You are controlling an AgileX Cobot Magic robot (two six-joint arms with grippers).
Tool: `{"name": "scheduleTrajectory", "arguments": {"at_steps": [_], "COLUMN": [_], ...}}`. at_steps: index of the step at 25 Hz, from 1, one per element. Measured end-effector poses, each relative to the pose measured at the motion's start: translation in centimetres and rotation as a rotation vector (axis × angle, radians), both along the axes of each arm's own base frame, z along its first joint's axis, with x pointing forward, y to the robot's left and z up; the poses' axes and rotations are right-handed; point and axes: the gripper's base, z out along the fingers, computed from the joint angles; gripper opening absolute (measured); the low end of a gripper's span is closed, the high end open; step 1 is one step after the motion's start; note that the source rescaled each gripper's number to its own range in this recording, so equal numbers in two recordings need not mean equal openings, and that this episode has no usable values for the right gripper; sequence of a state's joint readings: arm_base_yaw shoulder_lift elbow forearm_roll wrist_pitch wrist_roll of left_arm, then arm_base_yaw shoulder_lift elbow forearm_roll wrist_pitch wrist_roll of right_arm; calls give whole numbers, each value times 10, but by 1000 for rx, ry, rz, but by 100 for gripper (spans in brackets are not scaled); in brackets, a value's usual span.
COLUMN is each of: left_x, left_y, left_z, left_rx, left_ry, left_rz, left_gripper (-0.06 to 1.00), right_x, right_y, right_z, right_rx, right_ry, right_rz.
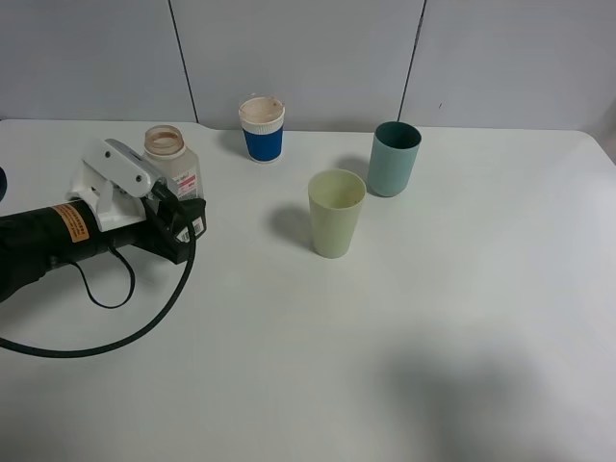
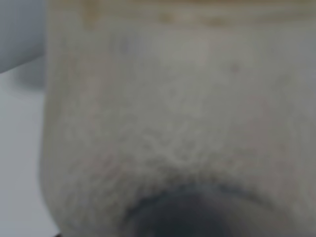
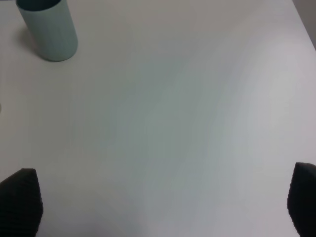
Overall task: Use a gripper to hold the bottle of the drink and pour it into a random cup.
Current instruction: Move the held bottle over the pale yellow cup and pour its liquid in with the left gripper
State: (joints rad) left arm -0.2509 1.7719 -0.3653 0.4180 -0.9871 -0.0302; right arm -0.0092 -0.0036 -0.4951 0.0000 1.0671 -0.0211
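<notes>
The left gripper (image 1: pixel 171 204) is around the small clear plastic bottle (image 1: pixel 166 144) on the white surface (image 1: pixel 385 337). I cannot tell if it is squeezing. Lifting it and pouring into the tall yellow-green cup (image 1: pixel 336 217) are left to do.

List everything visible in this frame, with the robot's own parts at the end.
bottle: one, clear with a tan neck and a white label, upright at the table's far left
blue-and-white cup: one, blue body with a white rim, far edge of the table near the wall
teal tumbler: one, teal, right of centre, far side
yellow-green tumbler: one, pale yellow-green, centre, nearer than the teal one
table: one, white
wall: grey panels, behind the table
cable: one, black, looping on the table under the left arm
left gripper: one, white block on a black arm, at the bottle's base; grip unclear
right gripper: one, black fingertips, open over bare table
</notes>
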Motion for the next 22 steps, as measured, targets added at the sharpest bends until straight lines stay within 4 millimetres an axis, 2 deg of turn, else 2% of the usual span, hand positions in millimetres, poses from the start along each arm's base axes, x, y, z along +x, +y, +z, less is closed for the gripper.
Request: {"name": "scheduleTrajectory", "arguments": {"at_steps": [6, 15, 22], "left_x": [-2, 11, 19], "left_y": [-10, -36, -45], "left_z": [6, 14, 17], "left_rx": [52, 99, 171], "left_ry": [26, 49, 101], "left_rz": [-41, -100, -128], "left_gripper": [1, 1, 1], "right_x": [0, 0, 0], "right_y": [0, 0, 0], "right_z": [0, 0, 0], "right_rx": [0, 0, 0], "right_ry": [0, 0, 0], "right_rz": [0, 0, 0]}}
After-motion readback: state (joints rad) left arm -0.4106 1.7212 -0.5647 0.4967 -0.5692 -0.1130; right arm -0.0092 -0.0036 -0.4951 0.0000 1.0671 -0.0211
